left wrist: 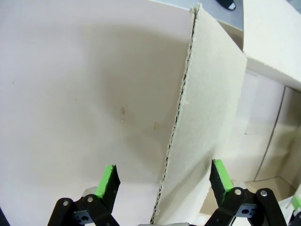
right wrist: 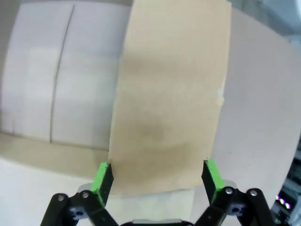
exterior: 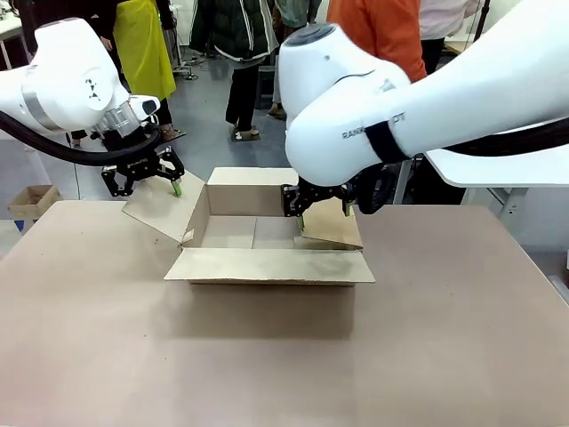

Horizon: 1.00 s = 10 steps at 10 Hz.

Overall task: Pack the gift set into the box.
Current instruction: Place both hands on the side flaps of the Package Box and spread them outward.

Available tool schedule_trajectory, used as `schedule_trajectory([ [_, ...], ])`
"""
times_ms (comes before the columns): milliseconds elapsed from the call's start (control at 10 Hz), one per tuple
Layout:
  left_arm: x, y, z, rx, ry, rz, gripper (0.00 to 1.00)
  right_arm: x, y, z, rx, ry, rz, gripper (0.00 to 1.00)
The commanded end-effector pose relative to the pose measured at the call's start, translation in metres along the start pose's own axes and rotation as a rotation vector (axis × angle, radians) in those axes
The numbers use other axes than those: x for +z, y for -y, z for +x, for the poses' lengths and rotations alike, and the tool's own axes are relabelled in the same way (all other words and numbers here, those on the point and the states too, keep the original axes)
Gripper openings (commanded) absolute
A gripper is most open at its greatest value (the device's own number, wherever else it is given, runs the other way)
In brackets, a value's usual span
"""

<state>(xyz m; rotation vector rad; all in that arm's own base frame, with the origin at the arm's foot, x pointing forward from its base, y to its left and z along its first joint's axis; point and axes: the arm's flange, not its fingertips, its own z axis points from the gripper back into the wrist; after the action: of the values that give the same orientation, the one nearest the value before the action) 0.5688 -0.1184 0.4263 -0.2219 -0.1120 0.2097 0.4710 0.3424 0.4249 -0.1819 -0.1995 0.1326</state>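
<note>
The box (exterior: 267, 265), a brown cardboard carton, stands open at the table's middle with three flaps spread, the right flap folded inward, and its floor (exterior: 253, 233) bare. My left gripper (exterior: 145, 182) is open at the box's left flap (exterior: 160, 209); in the left wrist view its fingers (left wrist: 164, 181) straddle that flap's edge (left wrist: 207, 117). My right gripper (exterior: 322, 212) is open over the right flap (exterior: 333, 227); in the right wrist view the gripper (right wrist: 157, 176) has that flap (right wrist: 174, 94) between its green pads. The gift set is out of view.
The tan table (exterior: 267, 365) stretches bare in front of the box. A much smaller cardboard box (exterior: 31, 200) sits off the table at far left. People stand behind the table, one in orange (exterior: 382, 31).
</note>
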Motion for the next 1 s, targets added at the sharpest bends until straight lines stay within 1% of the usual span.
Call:
schedule_trajectory([
  [0,0.004,0.002,-0.001,0.012,0.007,0.014,1.00,-0.002,-0.024,0.019,-0.074,0.023,-0.101,1.00],
  [200,0.004,0.002,-0.001,0.012,0.007,0.014,1.00,-0.014,-0.035,0.026,-0.083,0.072,-0.157,1.00],
  [400,0.004,0.002,-0.001,0.012,0.007,0.014,1.00,-0.021,-0.041,0.036,-0.077,0.070,-0.166,1.00],
  [500,0.004,0.002,-0.001,0.012,0.007,0.014,1.00,-0.025,-0.046,0.041,-0.077,0.084,-0.199,1.00],
  [700,0.004,0.002,-0.001,0.012,0.007,0.014,1.00,-0.032,-0.046,0.044,-0.070,0.092,-0.283,1.00],
  [900,0.004,0.002,-0.001,0.012,0.007,0.014,1.00,-0.024,-0.037,0.043,-0.094,0.104,-0.323,1.00],
])
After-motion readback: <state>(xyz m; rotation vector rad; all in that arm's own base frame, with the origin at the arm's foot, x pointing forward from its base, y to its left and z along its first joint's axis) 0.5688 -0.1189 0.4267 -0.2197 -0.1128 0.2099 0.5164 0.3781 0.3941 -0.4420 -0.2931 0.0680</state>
